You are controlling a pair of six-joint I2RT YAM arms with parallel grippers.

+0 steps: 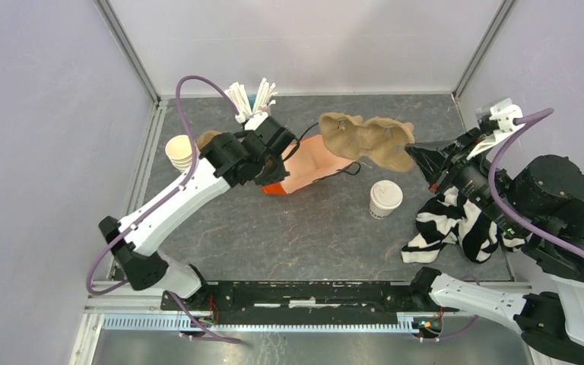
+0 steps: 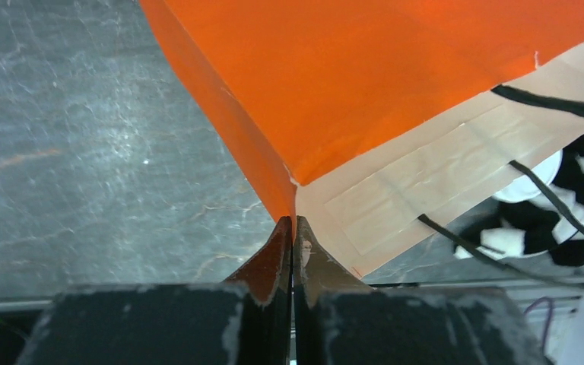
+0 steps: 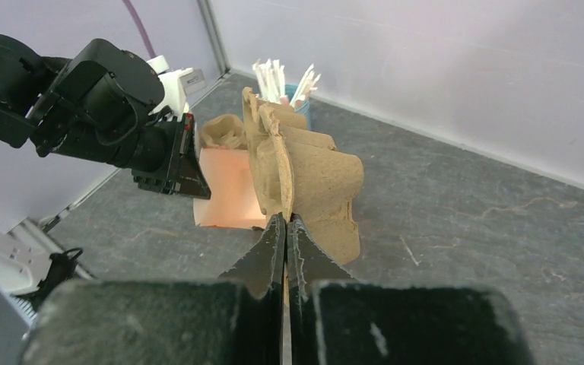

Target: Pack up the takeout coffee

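I have the counter (image 1: 289, 236) mid-job and nothing is packed yet. The orange paper bag (image 1: 315, 163) lies on its side toward the far edge, left of centre, with its mouth facing the right edge. My left hand (image 2: 294, 232) is pinched tight on a corner of the bag's rim, jaws together with only paper between them.

The brown pulp cup carrier (image 1: 365, 138) is lifted at the bag's mouth. In the top view it overlaps the rim, but I cannot tell if any of it is inside. My right hand (image 3: 285, 228) is clamped on the carrier's edge, no gap showing.

A black-and-white striped cloth (image 1: 449, 224) is bunched by the right edge under the right arm.

The takeout coffee (image 1: 385, 198) stands upright with its lid on, on the bare counter right of centre. It is just beside the cloth and apart from both bag and carrier.

The stack of lidless cups (image 1: 180, 152) is at the left edge, untouched.

My read is that this is an early stage. The carrier has to be seated in the bag, then the coffee picked up and set into it. Both hands are occupied, so one must let go first.
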